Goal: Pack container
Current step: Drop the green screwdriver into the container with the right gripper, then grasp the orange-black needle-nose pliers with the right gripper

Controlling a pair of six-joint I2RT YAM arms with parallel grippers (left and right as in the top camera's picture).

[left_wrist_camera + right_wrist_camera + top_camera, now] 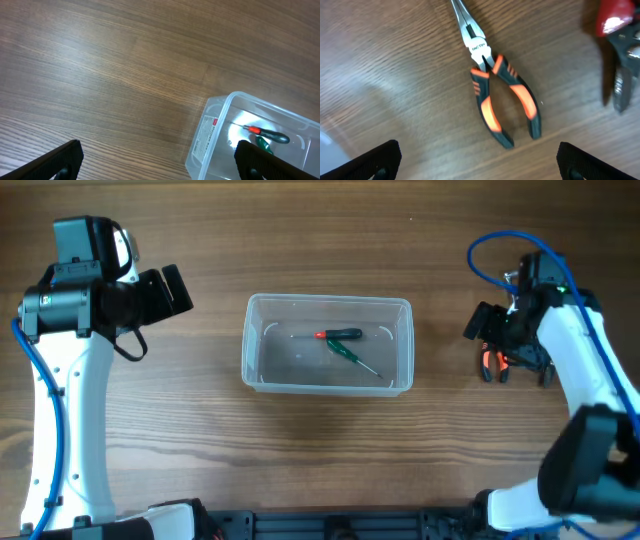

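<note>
Container (285, 362) looks light, stiff and slick; I'd take it by the rim. Left gripper (159, 152) and right gripper (479, 152) both gape wide, empty, needle-nose pliers (486, 61) under the right.

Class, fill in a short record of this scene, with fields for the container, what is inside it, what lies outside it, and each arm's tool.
container: clear plastic tub, mid-table, no lid on it
inside: red-and-black screwdriver and green screwdriver
outside: orange-and-black pliers, flat on the table to the container's right
left tool: open, empty, left of the container
right tool: open, empty, above the pliers
</note>
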